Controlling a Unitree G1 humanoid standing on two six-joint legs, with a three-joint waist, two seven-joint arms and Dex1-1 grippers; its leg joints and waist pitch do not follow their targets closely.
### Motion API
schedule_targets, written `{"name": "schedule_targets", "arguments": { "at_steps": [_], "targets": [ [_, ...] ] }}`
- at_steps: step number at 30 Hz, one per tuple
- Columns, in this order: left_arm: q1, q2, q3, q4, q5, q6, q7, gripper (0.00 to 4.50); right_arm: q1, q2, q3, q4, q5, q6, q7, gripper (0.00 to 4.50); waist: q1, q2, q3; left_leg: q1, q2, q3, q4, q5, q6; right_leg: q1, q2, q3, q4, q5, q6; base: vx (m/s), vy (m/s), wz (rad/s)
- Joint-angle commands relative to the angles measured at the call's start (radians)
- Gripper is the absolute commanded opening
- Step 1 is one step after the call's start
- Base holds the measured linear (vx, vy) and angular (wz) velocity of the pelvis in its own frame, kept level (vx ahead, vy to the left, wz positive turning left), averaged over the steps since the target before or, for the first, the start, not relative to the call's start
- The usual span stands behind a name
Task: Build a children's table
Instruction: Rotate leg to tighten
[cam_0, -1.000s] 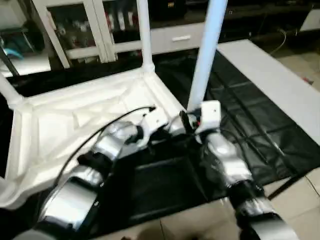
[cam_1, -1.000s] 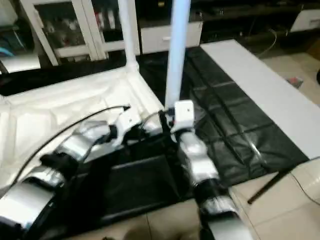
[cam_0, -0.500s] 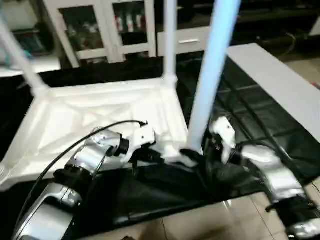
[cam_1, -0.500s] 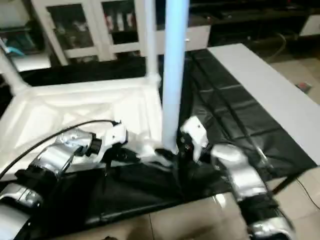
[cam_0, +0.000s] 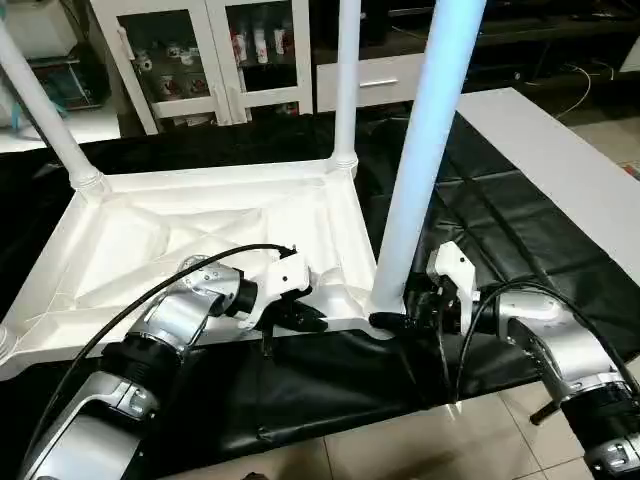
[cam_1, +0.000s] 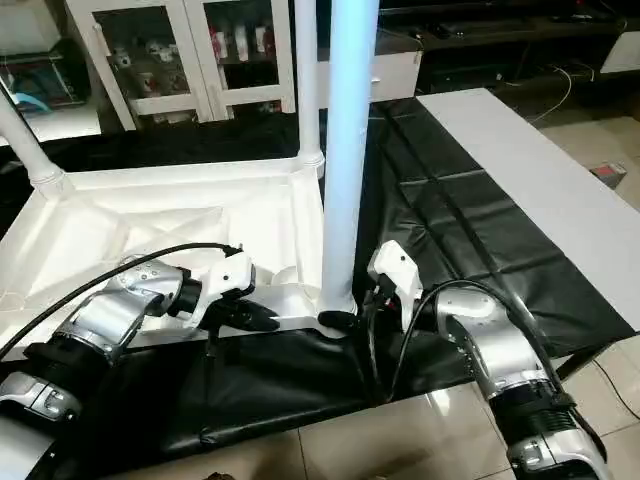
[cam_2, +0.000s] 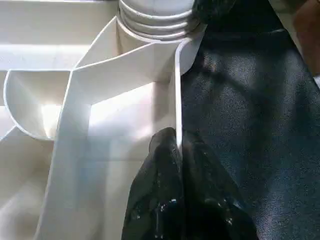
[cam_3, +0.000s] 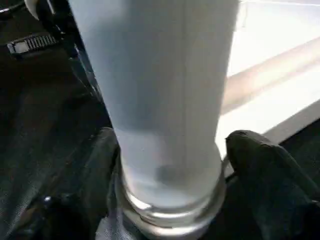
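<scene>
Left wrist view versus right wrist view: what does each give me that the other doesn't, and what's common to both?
Left wrist view: the left gripper shut on the tabletop rim, just along from the corner socket. Right wrist view: the right gripper open, one finger on each side of the leg at its base, one of them clearly apart from it. Common: that leg standing in its socket, and the black cloth.
</scene>
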Motion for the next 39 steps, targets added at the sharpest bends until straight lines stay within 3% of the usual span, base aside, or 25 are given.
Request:
{"name": "schedule_targets", "arguments": {
  "at_steps": [1,2,3,8,12,13,16,17,18,19,20,21,22,25,26,28,30,31,32,33,34,35,37,38,39],
  "targets": [
    [0.024,0.014,-0.034,0.002,0.022,0.016,-0.021,0.0,-0.019,0.004,-0.008,0.012,0.008,0.007,0.011,3.46,0.0,-0.019,-0.065,0.02,0.057,-0.025,-0.075,-0.19,0.083,0.04,-0.056,0.035,-0.056,-0.251,-0.224,0.0,0.0,0.0],
    [0.027,0.016,-0.034,-0.001,0.022,0.02,-0.019,0.0,-0.023,0.007,-0.01,0.016,0.006,0.008,0.014,3.31,-0.001,-0.019,-0.065,0.021,0.057,-0.025,-0.075,-0.193,0.081,0.04,-0.056,0.035,-0.057,-0.254,-0.223,0.0,0.0,0.0],
    [0.028,0.016,-0.035,-0.005,0.022,0.027,-0.02,0.0,-0.026,0.006,-0.007,0.019,0.0,0.009,0.023,3.1,0.0,-0.006,-0.065,0.022,0.057,-0.026,-0.076,-0.196,0.077,0.04,-0.056,0.035,-0.056,-0.258,-0.223,0.0,0.0,0.0],
    [0.028,0.014,-0.037,-0.006,0.022,0.035,-0.019,0.0,-0.018,-0.003,0.005,0.021,-0.015,0.0,0.039,2.8,-0.001,-0.021,-0.066,0.02,0.057,-0.025,-0.075,-0.186,0.082,0.042,-0.055,0.035,-0.055,-0.236,-0.228,0.0,0.0,0.0],
    [0.038,0.018,-0.036,-0.015,0.02,0.037,-0.017,0.0,-0.011,-0.007,0.017,0.027,-0.032,-0.008,0.047,2.68,-0.001,-0.019,-0.065,0.019,0.056,-0.025,-0.075,-0.183,0.083,0.042,-0.056,0.035,-0.056,-0.246,-0.225,0.0,0.0,0.0],
    [0.041,0.019,-0.035,-0.017,0.02,0.037,-0.016,0.0,-0.01,-0.005,0.017,0.029,-0.035,-0.01,0.048,2.66,-0.002,-0.023,-0.065,0.02,0.057,-0.024,-0.074,-0.185,0.084,0.041,-0.055,0.035,-0.057,-0.25,-0.223,0.0,0.0,0.0],
    [0.043,0.009,-0.029,-0.002,0.021,0.034,0.007,0.0,-0.012,0.011,0.011,0.046,-0.041,-0.008,0.025,2.64,-0.002,-0.019,-0.066,0.02,0.056,-0.024,-0.074,-0.178,0.085,0.04,-0.054,0.035,-0.056,-0.242,-0.224,0.0,0.0,0.0],
    [0.035,-0.009,-0.021,0.016,0.026,0.03,0.044,0.0,-0.016,0.029,0.005,0.069,-0.061,-0.018,-0.031,2.64,-0.003,-0.012,-0.065,0.021,0.057,-0.025,-0.075,-0.183,0.08,0.039,-0.054,0.035,-0.056,-0.238,-0.225,0.0,0.0,0.0],
    [0.032,-0.016,-0.018,0.023,0.028,0.029,0.06,0.0,-0.019,0.037,0.002,0.079,-0.07,-0.023,-0.056,2.63,-0.006,-0.016,-0.064,0.02,0.054,-0.023,-0.074,-0.191,0.078,0.037,-0.052,0.034,-0.058,-0.244,-0.225,0.0,0.0,0.0],
    [0.022,-0.035,-0.009,0.039,0.03,0.027,0.093,0.0,-0.024,0.054,-0.009,0.1,-0.084,-0.032,-0.109,2.63,-0.008,-0.019,-0.061,0.023,0.054,-0.026,-0.079,-0.243,0.06,0.038,-0.055,0.034,-0.066,-0.314,-0.211,0.0,0.0,0.0],
    [0.022,-0.035,-0.009,0.039,0.03,0.027,0.093,0.0,-0.024,0.054,-0.009,0.1,-0.084,-0.032,-0.109,2.63,-0.008,-0.019,-0.061,0.023,0.054,-0.026,-0.079,-0.243,0.06,0.038,-0.055,0.034,-0.066,-0.314,-0.211,0.0,0.0,0.0],
    [-0.025,-0.088,0.021,0.108,0.042,0.007,0.216,0.0,-0.045,0.125,-0.067,0.169,-0.084,-0.045,-0.275,2.63,-0.014,-0.026,-0.057,0.025,0.05,-0.027,-0.08,-0.283,0.04,0.031,-0.056,0.035,-0.076,-0.397,-0.19,0.0,0.0,0.0],
    [-0.025,-0.088,0.021,0.108,0.042,0.007,0.216,0.0,-0.045,0.125,-0.067,0.169,-0.084,-0.045,-0.275,2.63,-0.016,-0.023,-0.056,0.028,0.049,-0.029,-0.082,-0.3,0.026,0.03,-0.057,0.034,-0.078,-0.43,-0.183,0.0,0.0,0.0],
    [-0.097,-0.152,0.057,0.204,0.055,-0.014,0.373,0.0,-0.079,0.222,-0.14,0.255,-0.081,-0.061,-0.505,2.62,-0.028,-0.02,-0.054,0.035,0.047,-0.039,-0.087,-0.388,-0.02,0.023,-0.057,0.027,-0.09,-0.529,-0.137,-0.061,0.009,-0.06],
    [-0.125,-0.176,0.071,0.24,0.052,-0.014,0.422,0.0,-0.098,0.258,-0.165,0.294,-0.087,-0.074,-0.611,2.62,-0.037,-0.023,-0.054,0.027,0.046,-0.043,-0.089,-0.393,-0.024,0.028,-0.057,0.024,-0.09,-0.525,-0.127,0.0,0.0,0.0],
    [-0.163,-0.204,0.091,0.293,0.051,-0.02,0.498,0.0,-0.13,0.304,-0.205,0.353,-0.089,-0.088,-0.762,2.62,-0.047,-0.02,-0.058,0.033,0.044,-0.041,-0.088,-0.403,-0.021,0.021,-0.056,0.025,-0.093,-0.498,-0.132,0.0,0.0,0.0],
    [-0.185,-0.216,0.099,0.324,0.054,-0.024,0.538,0.0,-0.151,0.334,-0.233,0.39,-0.08,-0.099,-0.843,2.62,-0.052,-0.017,-0.058,0.027,0.042,-0.042,-0.088,-0.404,-0.01,0.025,-0.056,0.024,-0.092,-0.473,-0.143,0.0,0.0,0.0],
    [-0.201,-0.224,0.106,0.347,0.059,-0.029,0.578,0.0,-0.166,0.355,-0.251,0.417,-0.076,-0.109,-0.907,2.62,-0.06,-0.017,-0.058,0.025,0.041,-0.039,-0.085,-0.403,-0.004,0.02,-0.058,0.026,-0.093,-0.461,-0.15,0.0,0.0,0.0],
    [-0.222,-0.234,0.117,0.382,0.063,-0.034,0.62,0.0,-0.189,0.382,-0.274,0.459,-0.073,-0.125,-0.99,2.62,-0.065,-0.008,-0.06,0.028,0.039,-0.039,-0.085,-0.402,-0.004,0.02,-0.057,0.025,-0.094,-0.451,-0.156,0.0,0.0,0.0],
    [-0.232,-0.238,0.122,0.399,0.067,-0.036,0.643,0.0,-0.201,0.396,-0.287,0.48,-0.074,-0.135,-1.042,2.62,-0.065,-0.008,-0.06,0.028,0.039,-0.039,-0.085,-0.402,-0.004,0.02,-0.057,0.025,-0.094,-0.451,-0.156,0.0,0.0,0.0],
    [-0.257,-0.249,0.135,0.443,0.074,-0.046,0.699,0.0,-0.229,0.423,-0.314,0.524,-0.086,-0.164,-1.162,2.62,-0.066,-0.016,-0.061,0.022,0.038,-0.037,-0.084,-0.376,0.001,0.023,-0.056,0.025,-0.093,-0.42,-0.166,0.0,0.0,0.0],
    [-0.267,-0.253,0.139,0.461,0.077,-0.051,0.722,0.0,-0.242,0.438,-0.33,0.54,-0.086,-0.182,-1.216,2.61,-0.062,-0.012,-0.064,0.026,0.04,-0.037,-0.083,-0.362,0.005,0.023,-0.058,0.026,-0.089,-0.393,-0.177,0.0,0.0,0.0],
    [-0.282,-0.258,0.144,0.49,0.083,-0.067,0.766,0.0,-0.262,0.46,-0.349,0.56,-0.092,-0.22,-1.293,2.61,-0.059,-0.015,-0.067,0.018,0.041,-0.034,-0.083,-0.31,0.018,0.028,-0.058,0.029,-0.079,-0.314,-0.194,0.0,0.0,0.0],
    [-0.285,-0.257,0.142,0.499,0.085,-0.073,0.768,0.0,-0.272,0.471,-0.346,0.57,-0.102,-0.233,-1.321,2.61,-0.054,-0.018,-0.069,0.021,0.041,-0.03,-0.081,-0.281,0.032,0.029,-0.057,0.028,-0.074,-0.267,-0.208,0.0,0.0,0.0],
    [-0.287,-0.257,0.144,0.509,0.084,-0.078,0.775,0.0,-0.28,0.48,-0.337,0.579,-0.114,-0.251,-1.339,2.61,-0.053,-0.015,-0.072,0.018,0.041,-0.029,-0.078,-0.245,0.048,0.033,-0.058,0.03,-0.067,-0.218,-0.222,0.0,0.0,0.0]
  ]
}}
